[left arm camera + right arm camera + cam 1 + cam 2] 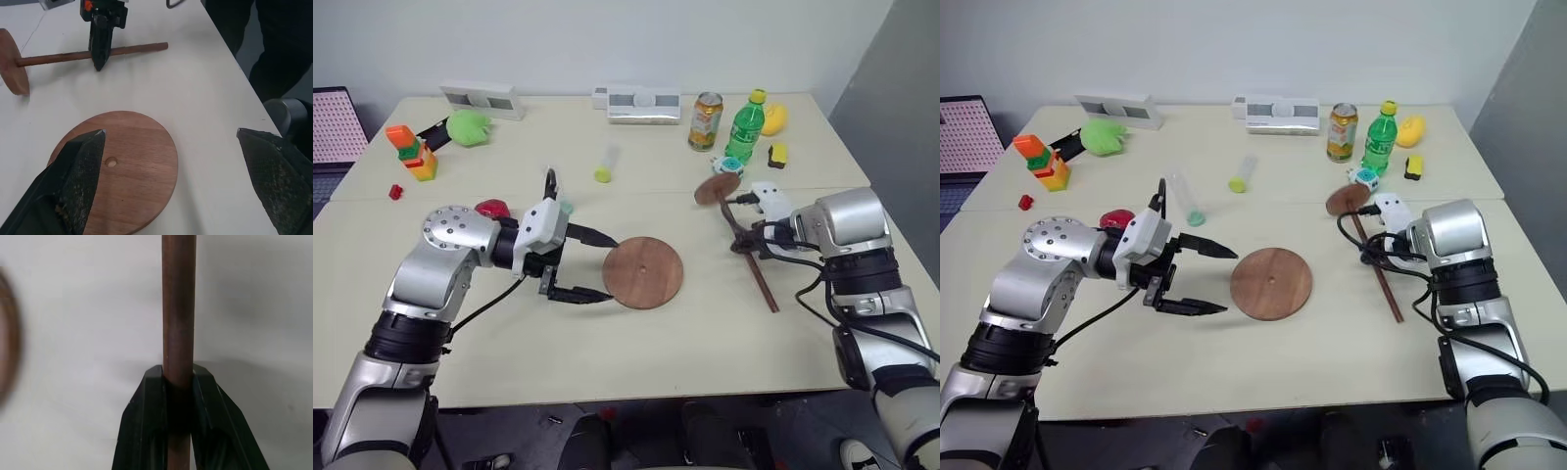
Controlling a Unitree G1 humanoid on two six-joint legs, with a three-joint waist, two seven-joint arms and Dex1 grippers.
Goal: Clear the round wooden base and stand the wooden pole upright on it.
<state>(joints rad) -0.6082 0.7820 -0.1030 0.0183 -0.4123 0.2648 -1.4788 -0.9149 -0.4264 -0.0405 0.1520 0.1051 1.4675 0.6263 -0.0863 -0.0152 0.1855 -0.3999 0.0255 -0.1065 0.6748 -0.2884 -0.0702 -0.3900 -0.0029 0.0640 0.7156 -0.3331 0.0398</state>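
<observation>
Now the right gripper (744,238) is clenched on the wooden pole (751,257), both fingers pinching the shaft at roughly mid-length, as the right wrist view shows. Pole is held just off the bench, toward its right edge, its fixed disc end pointing to the far side and its bare end toward the near edge. The round wooden base (643,272) sits near the bench's middle, a little toward the near edge, bare on top, centre hole exposed. Left gripper (592,265) is released, fingers spread wide, one tip over the base's left rim, the other just off its near-left edge; it holds nothing.

Judgement: clearing looks done; the step in hand is lifting the pole. To do it well, raise it clear of the bench before rotating, since a mid-shaft grip leaves both ends free to drag. Swing the bare end down and line it up with the hole. The left gripper is well placed to steady the base; it should close on the rim or withdraw before the pole arrives.

Surface: pale, smooth bench. Along the far edge: two white boxes, a can (706,121), a green bottle (744,128), yellow pieces. Toy blocks (412,153) near the far-left corner. Plain light wall behind.
</observation>
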